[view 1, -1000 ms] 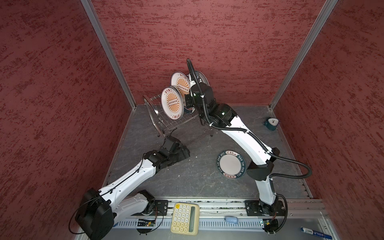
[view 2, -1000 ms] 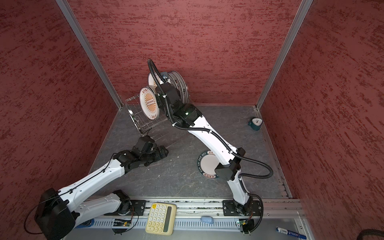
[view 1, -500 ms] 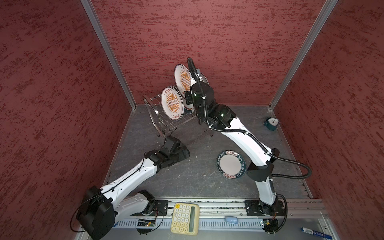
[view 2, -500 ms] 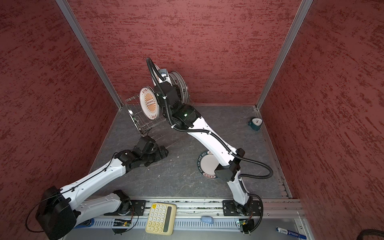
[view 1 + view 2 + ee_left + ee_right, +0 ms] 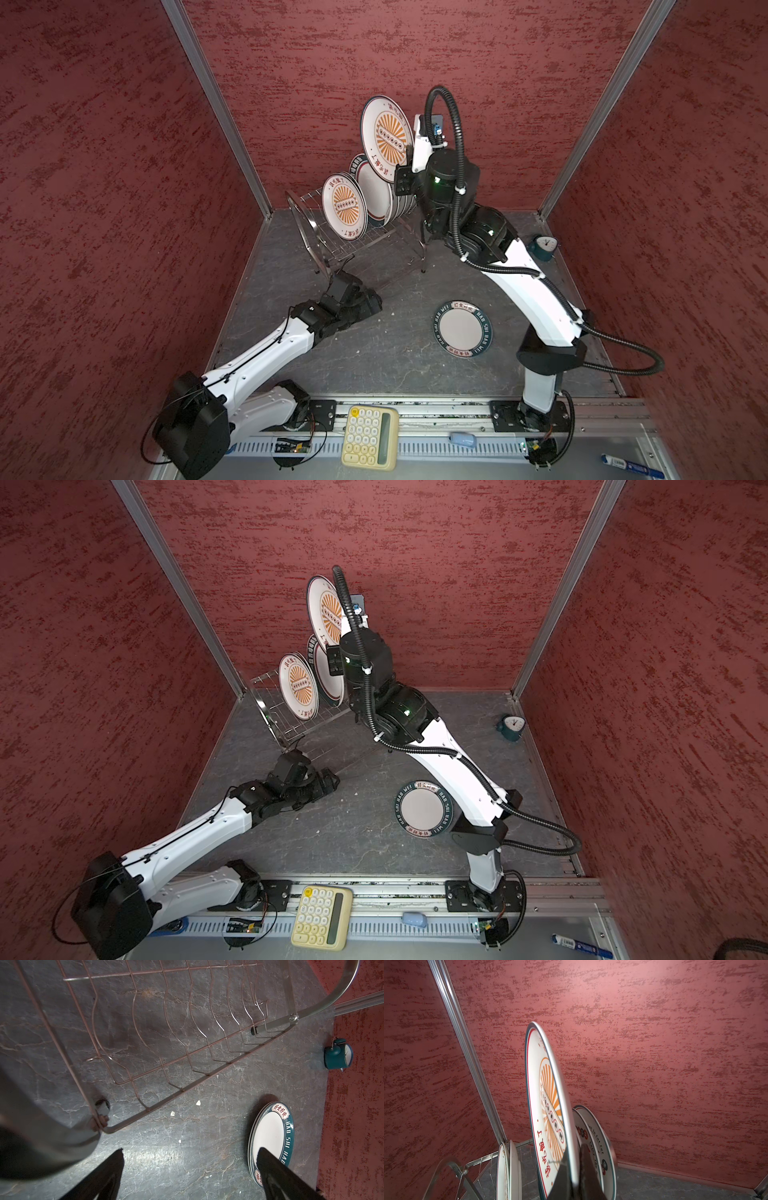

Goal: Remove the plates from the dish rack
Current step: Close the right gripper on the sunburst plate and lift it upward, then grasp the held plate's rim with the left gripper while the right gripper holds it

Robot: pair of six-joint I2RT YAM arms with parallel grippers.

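My right gripper (image 5: 573,1162) is shut on the rim of an orange sunburst plate (image 5: 386,137), held upright well above the dish rack (image 5: 353,245). Several more plates stand in the rack's top shelf, a sunburst one (image 5: 344,205) in front and teal-rimmed ones (image 5: 374,191) behind. A teal-rimmed plate (image 5: 462,328) lies flat on the table; in the left wrist view this plate (image 5: 270,1134) looks like a stack of two. My left gripper (image 5: 190,1159) is open and empty, low over the table by the rack's front foot (image 5: 101,1105).
A teal alarm clock (image 5: 543,246) stands at the back right near the wall. On the front rail lie a yellow calculator (image 5: 369,436), a small blue object (image 5: 461,438) and a marker (image 5: 623,463). Red walls enclose the table closely on three sides.
My right gripper has lifted the sunburst plate up out of the rack, higher than a second ago. The left arm has hardly moved.
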